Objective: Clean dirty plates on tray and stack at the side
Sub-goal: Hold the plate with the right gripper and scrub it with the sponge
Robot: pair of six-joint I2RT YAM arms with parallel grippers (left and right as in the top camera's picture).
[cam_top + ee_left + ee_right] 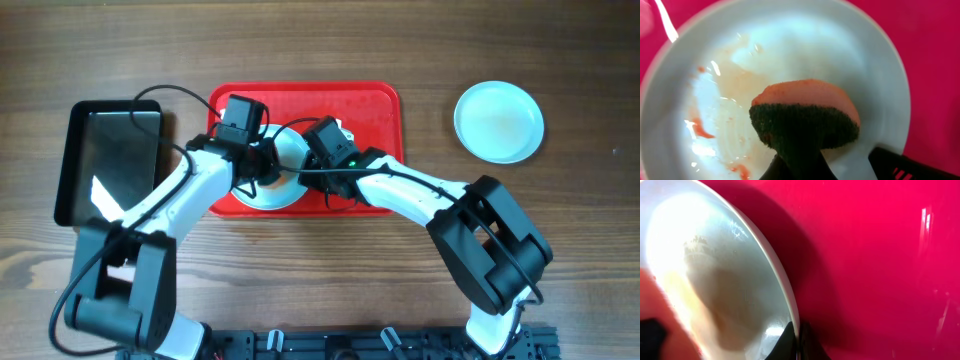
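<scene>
Gripping an orange-and-green sponge (805,120), the left gripper (796,167) is clamped on it over the smeared dirty plate (840,65) on the red tray (930,50). The right gripper (797,342) is pinched on that plate's rim. A second plate (499,121) sits on the table (400,260), right of the tray.

The desk (560,60) is matt, grained wood. The red tray (375,105) is glossy plastic, and the black tray (115,150) at nine o'clock is mirror-glossy. The plate (840,65) is smooth and shiny. The sponge (805,122) has a rough dark face.
</scene>
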